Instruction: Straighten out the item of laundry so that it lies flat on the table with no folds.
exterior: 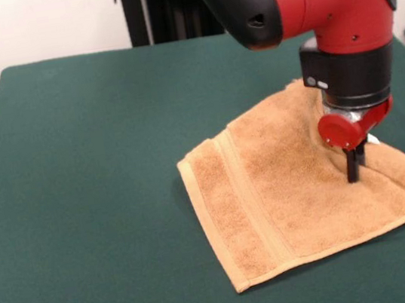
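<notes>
Front view: you see the tan towel [300, 190] lying on the green table [88, 199], right of centre, its banded border toward the left. The red and black arm [333, 2] comes down over its right part, and the gripper [355, 168] presses into the cloth, which ridges up around it. You cannot tell whether the gripper is clenched or released.

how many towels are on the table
1. The tan towel lies on the green table, toward the right of the front view, with the gripper pressing down on it. None seems hidden.
</notes>
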Action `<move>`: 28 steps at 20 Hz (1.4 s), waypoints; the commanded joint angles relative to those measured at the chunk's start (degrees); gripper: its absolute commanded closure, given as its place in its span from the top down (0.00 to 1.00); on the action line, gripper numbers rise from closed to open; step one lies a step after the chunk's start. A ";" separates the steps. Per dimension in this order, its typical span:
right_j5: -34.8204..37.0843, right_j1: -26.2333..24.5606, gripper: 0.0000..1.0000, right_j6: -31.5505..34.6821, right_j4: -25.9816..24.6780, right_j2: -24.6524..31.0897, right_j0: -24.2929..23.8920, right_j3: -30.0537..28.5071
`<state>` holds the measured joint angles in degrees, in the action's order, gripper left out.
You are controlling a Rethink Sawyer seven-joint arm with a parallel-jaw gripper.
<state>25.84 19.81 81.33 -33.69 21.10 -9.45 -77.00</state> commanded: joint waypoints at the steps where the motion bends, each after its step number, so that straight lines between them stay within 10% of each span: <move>1: -2.46 -3.57 0.00 7.61 2.86 3.67 3.27 -0.73; 2: -2.32 -3.55 0.00 7.83 3.09 3.61 3.29 -0.76; 3: -2.23 -3.58 1.00 8.86 3.99 3.47 3.18 -1.13; 8: -0.55 -1.12 1.00 8.39 4.15 2.13 4.20 -1.31; 14: 7.60 9.77 1.00 16.93 16.32 0.92 1.91 -14.40; 28: 9.79 16.80 1.00 -0.51 13.24 -0.05 -6.84 -20.70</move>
<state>30.28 36.20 81.90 -18.88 20.92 -12.45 -91.55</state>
